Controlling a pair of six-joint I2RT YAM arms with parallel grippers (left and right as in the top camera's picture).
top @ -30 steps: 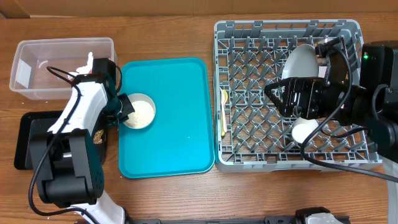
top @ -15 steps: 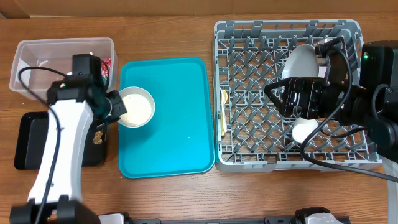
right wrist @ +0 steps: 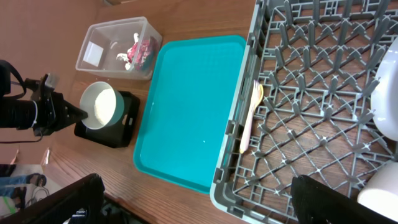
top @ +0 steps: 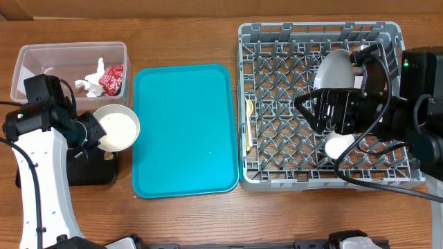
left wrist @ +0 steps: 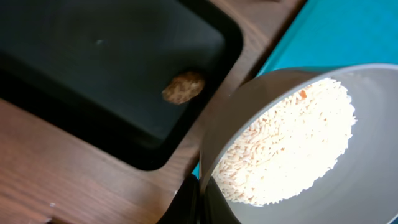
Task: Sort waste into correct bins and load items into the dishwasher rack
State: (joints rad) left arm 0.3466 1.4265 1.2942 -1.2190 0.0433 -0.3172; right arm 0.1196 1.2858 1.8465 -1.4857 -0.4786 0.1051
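My left gripper (top: pixel 95 131) is shut on the rim of the small grey bowl (top: pixel 118 128), which holds white rice grains (left wrist: pixel 292 140). The bowl hangs tilted above the right edge of the black tray (top: pixel 93 171). A brown food scrap (left wrist: pixel 183 87) lies in that tray (left wrist: pixel 93 56). The clear tub (top: pixel 41 66) behind it holds a tissue and a red wrapper. My right gripper (right wrist: pixel 205 208) is open and empty above the dishwasher rack (top: pixel 277 173). The rack holds a plate (top: pixel 332 68), a white cup (top: pixel 339 146) and a yellow spoon (top: pixel 248 124).
The flat teal serving tray (top: pixel 187 131) lies between the bins and the rack, with a few specks on it. The right arm's body covers the rack's right side. Bare wooden table runs along the front edge.
My left gripper has carried the bowl of rice left, off the teal tray to above the black tray's right edge. The right arm has not moved.
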